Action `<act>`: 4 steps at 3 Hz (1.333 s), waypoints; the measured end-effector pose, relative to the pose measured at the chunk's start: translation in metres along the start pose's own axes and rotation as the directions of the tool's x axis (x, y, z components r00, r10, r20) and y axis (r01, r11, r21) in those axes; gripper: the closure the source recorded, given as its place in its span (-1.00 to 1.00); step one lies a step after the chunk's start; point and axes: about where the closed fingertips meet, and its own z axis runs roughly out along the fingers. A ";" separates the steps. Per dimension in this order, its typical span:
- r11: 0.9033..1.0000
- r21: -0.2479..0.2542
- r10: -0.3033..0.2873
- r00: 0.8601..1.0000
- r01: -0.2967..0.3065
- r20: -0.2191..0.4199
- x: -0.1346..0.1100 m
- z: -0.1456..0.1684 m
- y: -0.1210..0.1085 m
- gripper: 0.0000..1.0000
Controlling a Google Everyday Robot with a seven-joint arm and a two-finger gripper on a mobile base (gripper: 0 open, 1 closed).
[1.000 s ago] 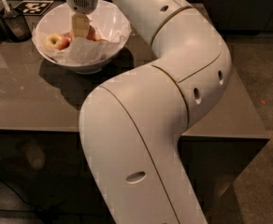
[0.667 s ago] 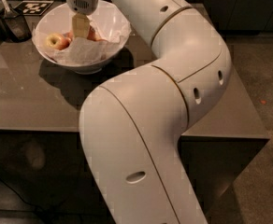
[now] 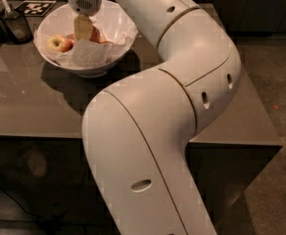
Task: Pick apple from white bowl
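Observation:
The white bowl [image 3: 117, 47] stands at the back left of the grey table, lined with crumpled white paper [image 3: 89, 53]. The reddish apple [image 3: 97, 35] lies in the middle of the bowl, partly hidden by my gripper. A paler, mostly yellow apple [image 3: 59, 43] lies at the bowl's left side. My gripper [image 3: 83, 32] reaches down into the bowl from above, right at the reddish apple's left side. I cannot tell whether it touches the apple.
A dark holder with a utensil [image 3: 13, 23] stands left of the bowl at the table's back corner. A black-and-white marker tag [image 3: 35, 7] lies behind the bowl. My large white arm [image 3: 182, 82] covers the table's middle. The table's front edge [image 3: 35, 137] runs below the bowl.

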 end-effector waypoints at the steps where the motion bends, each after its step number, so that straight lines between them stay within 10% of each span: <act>1: 1.000 0.000 0.000 1.000 0.000 0.000 0.000 0.000 0.000 -0.90; 4: 1.000 0.008 -0.021 1.000 0.021 -0.002 -0.013 -0.009 0.000 0.13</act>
